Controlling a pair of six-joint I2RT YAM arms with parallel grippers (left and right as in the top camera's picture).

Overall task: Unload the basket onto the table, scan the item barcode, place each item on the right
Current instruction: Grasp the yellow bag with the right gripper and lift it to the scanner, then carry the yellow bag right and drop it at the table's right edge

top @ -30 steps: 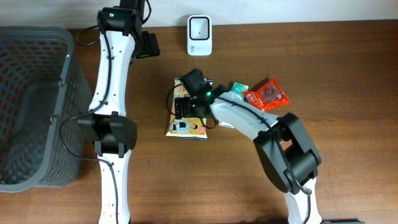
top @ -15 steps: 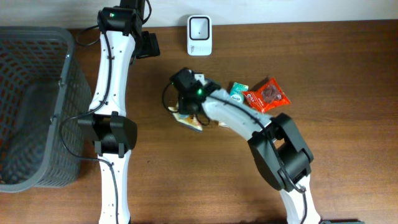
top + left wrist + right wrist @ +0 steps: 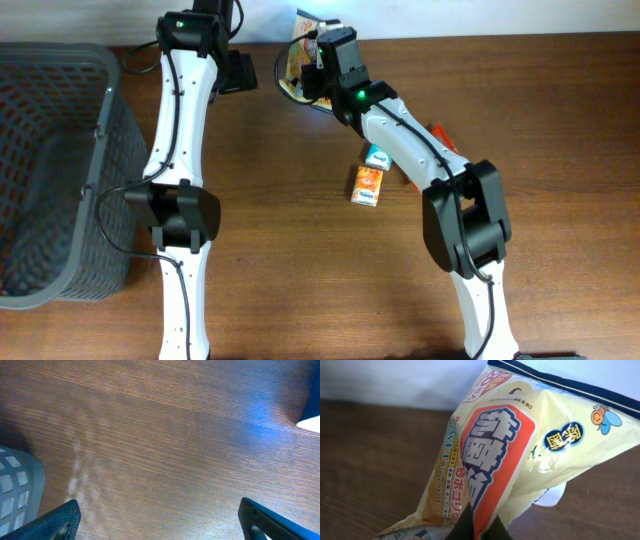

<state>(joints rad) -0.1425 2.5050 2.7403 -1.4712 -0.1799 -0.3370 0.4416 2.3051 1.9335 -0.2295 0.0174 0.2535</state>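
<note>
right end effector (image 3: 476, 527) pinches the yellow packet (image 3: 520, 450) near its middle. packet held aloft, long axis slanting up and away, apparently over the white scanner (image 3: 551, 498). left end effector (image 3: 160, 527) spread, empty.

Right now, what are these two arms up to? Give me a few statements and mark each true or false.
1. The right gripper is shut on a yellow packet. True.
2. The left gripper grips a packet too. False: it is open and holds nothing.
3. The basket stands beside the right arm. False: it stands beside the left arm.
4. A small orange box lies on the table. True.
</note>
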